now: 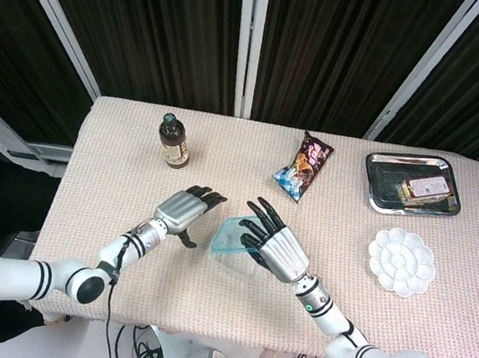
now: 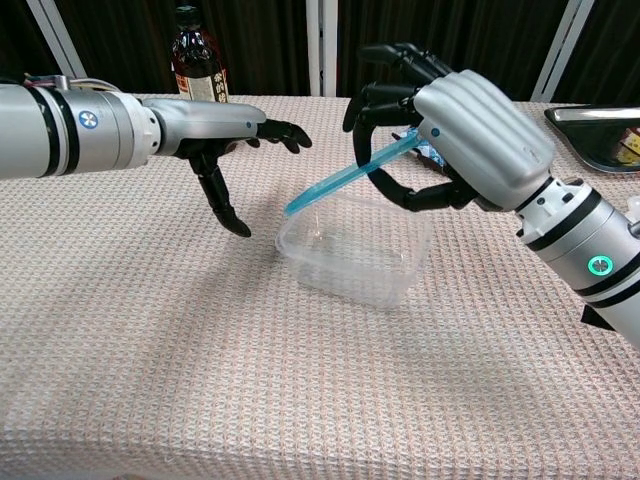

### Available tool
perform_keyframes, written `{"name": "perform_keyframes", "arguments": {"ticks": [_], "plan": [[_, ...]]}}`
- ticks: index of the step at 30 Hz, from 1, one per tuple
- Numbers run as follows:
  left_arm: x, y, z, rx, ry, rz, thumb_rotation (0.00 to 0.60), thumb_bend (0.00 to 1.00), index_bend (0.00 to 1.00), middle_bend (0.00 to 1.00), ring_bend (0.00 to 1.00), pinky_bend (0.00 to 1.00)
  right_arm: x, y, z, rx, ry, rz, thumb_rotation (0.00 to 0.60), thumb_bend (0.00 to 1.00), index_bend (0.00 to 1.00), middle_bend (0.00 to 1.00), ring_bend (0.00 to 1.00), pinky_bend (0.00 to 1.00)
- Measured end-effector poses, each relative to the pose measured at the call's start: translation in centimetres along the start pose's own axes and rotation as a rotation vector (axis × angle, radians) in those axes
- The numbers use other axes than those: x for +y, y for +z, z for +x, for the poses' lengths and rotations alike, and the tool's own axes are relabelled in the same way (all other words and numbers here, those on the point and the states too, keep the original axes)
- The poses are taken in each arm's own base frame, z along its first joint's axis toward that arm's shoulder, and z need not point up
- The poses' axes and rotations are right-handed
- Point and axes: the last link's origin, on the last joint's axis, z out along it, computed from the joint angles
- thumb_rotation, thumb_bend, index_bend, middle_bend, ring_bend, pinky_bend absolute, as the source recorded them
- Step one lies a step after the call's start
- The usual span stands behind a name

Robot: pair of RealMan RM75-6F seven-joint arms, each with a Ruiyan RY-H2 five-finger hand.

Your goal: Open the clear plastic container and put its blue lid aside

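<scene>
Two hands at work, only one loaded. Right hand (image 2: 455,130) pinching the lid (image 2: 345,178) by its right edge, tilted, low edge just over the tub (image 2: 355,248) rim, probably to peel it clear. Left hand (image 2: 225,135) empty, fingers spread, just beside the tub, not touching, likely freed from bracing. Tub open, mid-table (image 1: 121,141), directly under the right hand.

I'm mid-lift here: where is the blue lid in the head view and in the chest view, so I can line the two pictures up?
Head view: blue lid sits low of centre, tilted, held by the right hand.
Chest view: the lid shows edge-on, slanting up right from above the clear container into the right hand.
Shared landmark: the brown bottle, at the far left.
</scene>
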Motion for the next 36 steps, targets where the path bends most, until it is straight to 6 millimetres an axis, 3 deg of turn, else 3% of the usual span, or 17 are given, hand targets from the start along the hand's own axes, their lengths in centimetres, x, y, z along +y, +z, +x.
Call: {"name": "perform_keyframes", "arguments": {"ticks": [7,15,23,28,30,32,34,35,36], "plan": [[-2.1,-1.0,0.3,0.033,0.013,0.053,0.6,0.0,0.06,0.04,0.0,0.09,2.0,0.8,1.8,0.074,-0.059,-0.039,0.6,0.37,0.88,0.35,0.07,0.0],[-4.8,-3.1,1.2,0.097,0.015,0.119,0.6,0.0,0.06,0.04,0.0,0.09,6.1,0.2,3.9,0.102,-0.153,-0.154,0.6,0.37,0.89,0.36,0.07,0.0],[-8.3,-6.6,1.7,0.175,0.013,0.212,0.6,0.0,0.06,0.04,0.0,0.09,10.0,-1.5,5.5,0.096,-0.219,-0.296,0.6,0.37,0.89,0.37,0.07,0.0],[-10.2,-9.2,1.8,0.212,0.003,0.278,0.6,0.0,0.06,0.04,0.0,0.08,11.6,-2.1,5.4,0.059,-0.229,-0.362,0.6,0.37,0.86,0.35,0.07,0.0],[-10.9,-10.1,1.7,0.221,0.004,0.304,0.6,0.0,0.06,0.04,0.0,0.08,12.0,-2.3,5.2,0.035,-0.226,-0.384,0.6,0.36,0.77,0.32,0.06,0.0],[-11.6,-11.1,1.5,0.231,0.013,0.332,0.6,0.0,0.06,0.04,0.0,0.08,12.3,-2.5,4.8,0.0,-0.226,-0.4,0.6,0.35,0.55,0.24,0.02,0.0],[-12.2,-11.9,1.2,0.238,0.017,0.359,0.6,0.0,0.06,0.04,0.0,0.08,12.5,-2.7,4.5,-0.036,-0.224,-0.417,0.6,0.35,0.19,0.14,0.0,0.0],[-12.4,-12.3,1.1,0.242,0.015,0.37,0.6,0.0,0.06,0.04,0.0,0.08,12.6,-2.8,4.3,-0.057,-0.219,-0.426,0.6,0.35,0.06,0.09,0.0,0.0],[-12.7,-12.7,1.0,0.245,0.012,0.381,0.6,0.0,0.06,0.04,0.0,0.08,12.6,-2.9,4.3,-0.068,-0.211,-0.43,0.6,0.35,0.01,0.06,0.0,0.0]]}}
